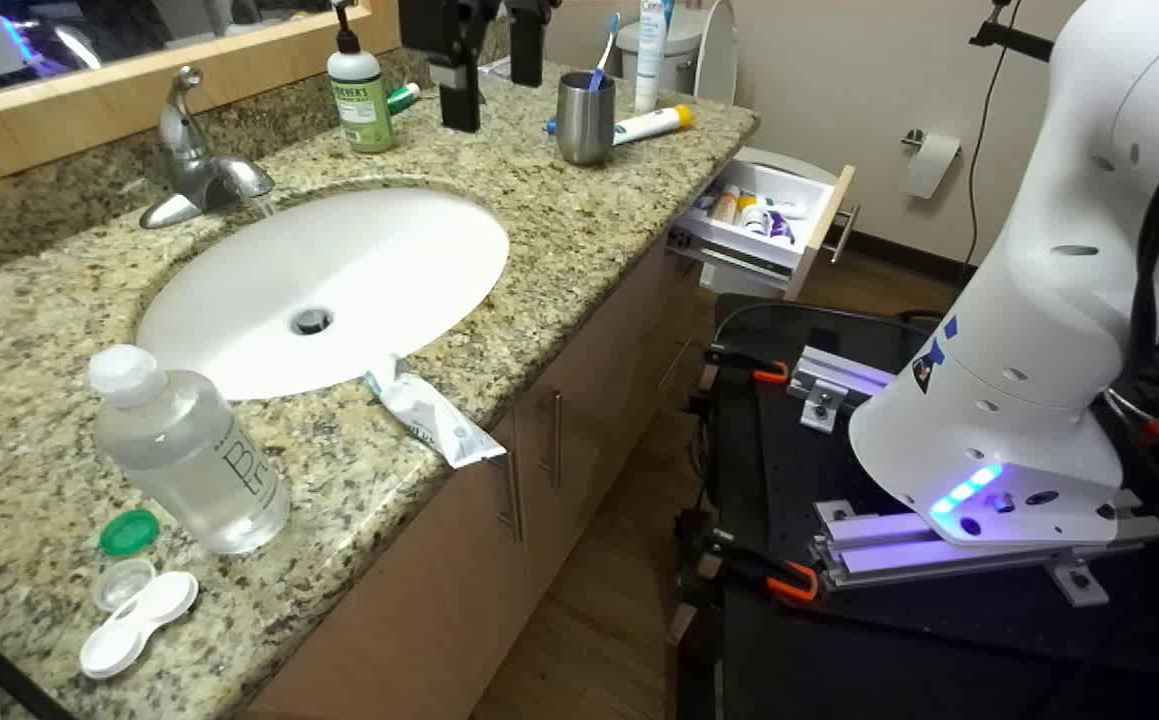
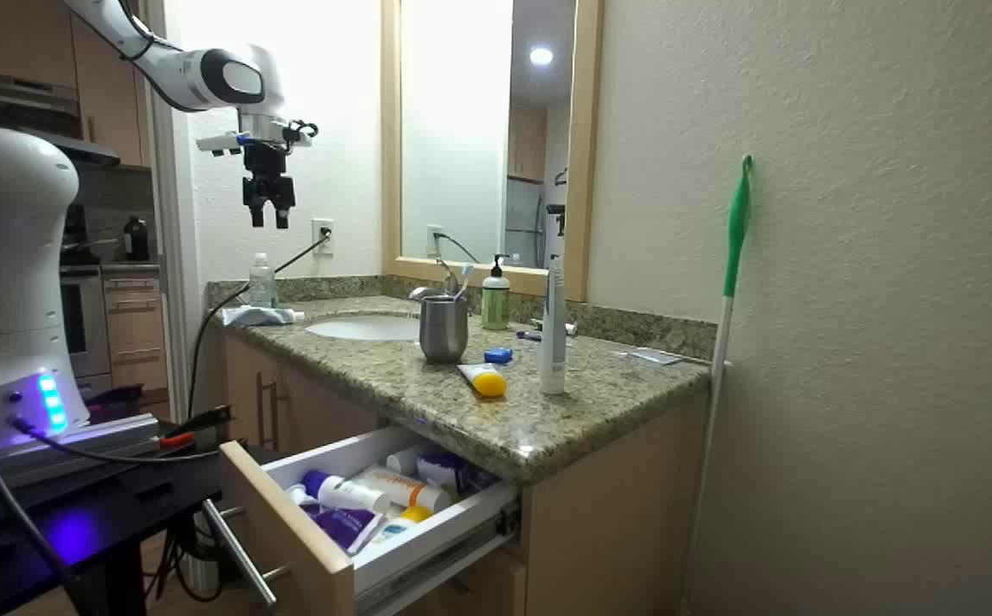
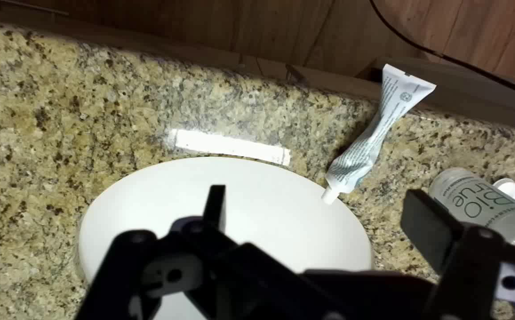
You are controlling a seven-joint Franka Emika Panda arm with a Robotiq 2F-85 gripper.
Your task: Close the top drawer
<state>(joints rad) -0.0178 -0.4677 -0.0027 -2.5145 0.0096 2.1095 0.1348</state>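
Note:
The top drawer is pulled open. Its whitish walls and wooden front panel with a metal bar handle show in both exterior views. Several tubes and packets in white, purple, orange and yellow lie inside it. My gripper is raised high over the counter near the sink, well apart from the drawer. It also shows in an exterior view, with its fingers pointing down. In the wrist view the gripper has its fingers wide apart with nothing between them. The drawer is out of the wrist view.
The sink lies below the gripper. A crumpled tube and a clear bottle lie beside it. A metal cup, an upright tube and a soap bottle stand on the counter. The tap is running.

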